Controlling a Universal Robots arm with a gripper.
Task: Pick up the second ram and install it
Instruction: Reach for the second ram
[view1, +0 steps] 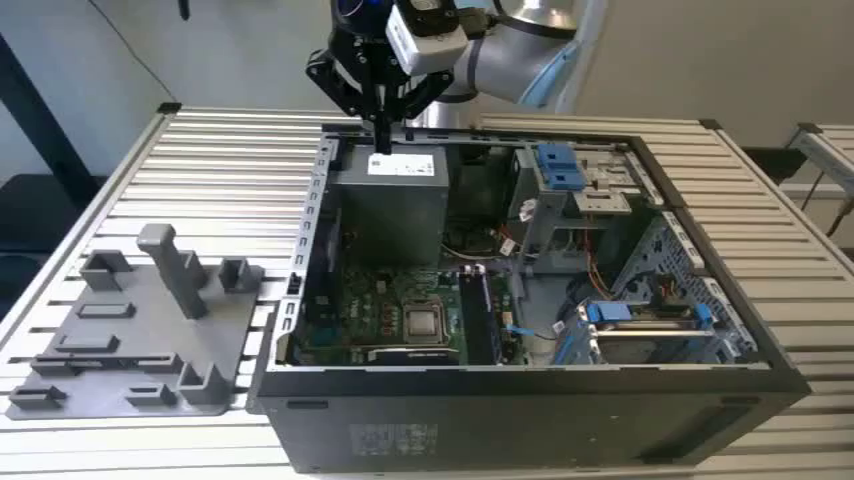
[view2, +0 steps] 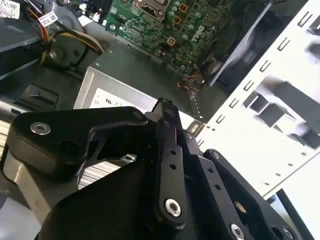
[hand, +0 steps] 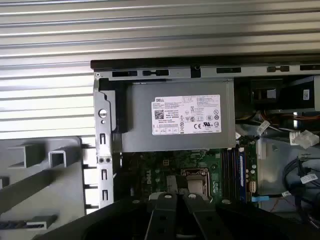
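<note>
Pincer (view1: 383, 143) closed, pointing down, above power supply (view1: 387, 205)

Second ram (view1: 477, 315), long thin dark stick, standing on edge in motherboard slot, beside silver processor

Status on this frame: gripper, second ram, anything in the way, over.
Black two-finger gripper shut, empty, hovering over grey metal power supply box. Long dark ram stick looks seated in green motherboard slot. Nothing blocking the slot.
</note>
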